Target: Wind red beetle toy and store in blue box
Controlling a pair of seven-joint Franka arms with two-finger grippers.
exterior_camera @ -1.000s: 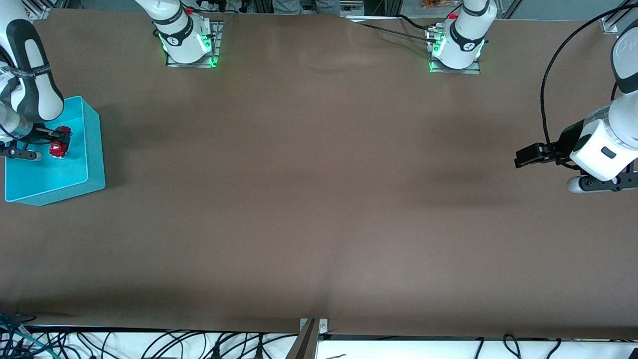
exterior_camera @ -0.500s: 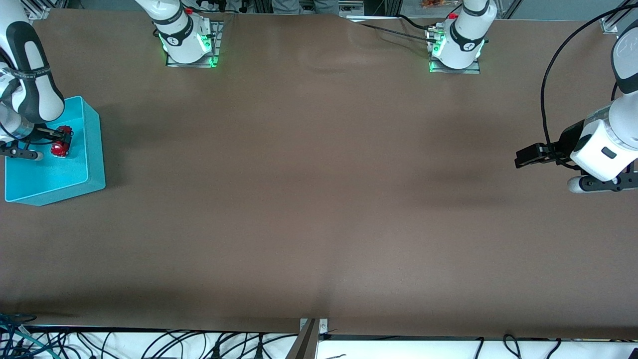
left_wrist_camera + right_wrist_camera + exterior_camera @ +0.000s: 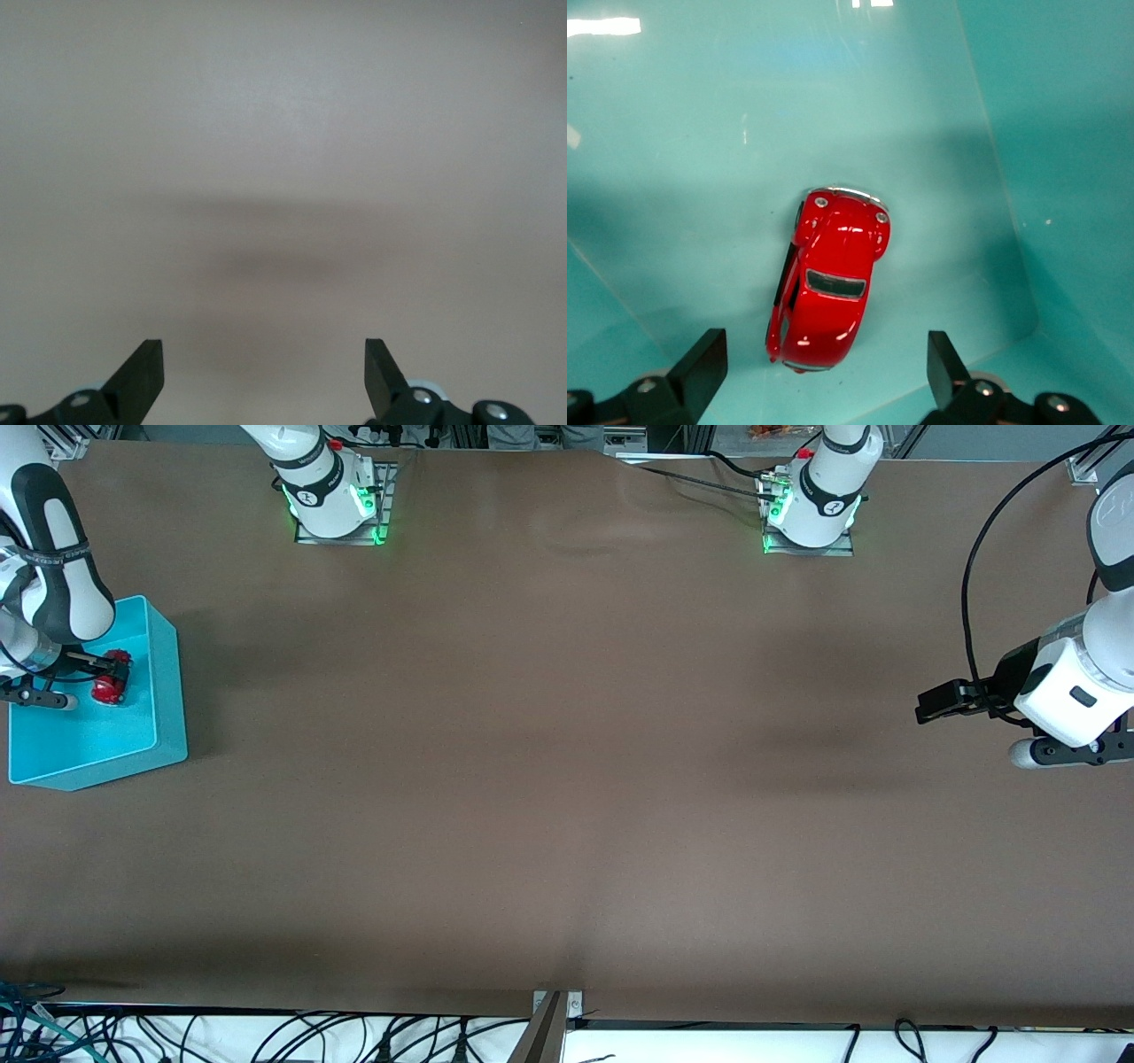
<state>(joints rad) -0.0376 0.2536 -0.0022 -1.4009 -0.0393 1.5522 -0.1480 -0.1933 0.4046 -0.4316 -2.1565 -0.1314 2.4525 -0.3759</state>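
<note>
The red beetle toy [image 3: 110,688] [image 3: 833,288] lies tipped partly onto its side on the floor of the blue box [image 3: 170,700] [image 3: 1063,133], at the right arm's end of the table. My right gripper [image 3: 104,677] [image 3: 824,359] hangs just above the toy inside the box. It is open, with a black finger on each side of the car and neither touching it. My left gripper [image 3: 1074,751] [image 3: 264,363] waits open over bare table at the left arm's end, with nothing between its fingers.
The brown table [image 3: 567,779] runs between the two arms. The box's walls [image 3: 647,292] stand close around my right gripper. The arm bases [image 3: 332,500] [image 3: 811,509] stand at the table's edge farthest from the front camera. Cables [image 3: 266,1036] lie below the nearest edge.
My right gripper has opened and let go of the red beetle toy, which now rests on the box's floor. The left arm has not moved.
</note>
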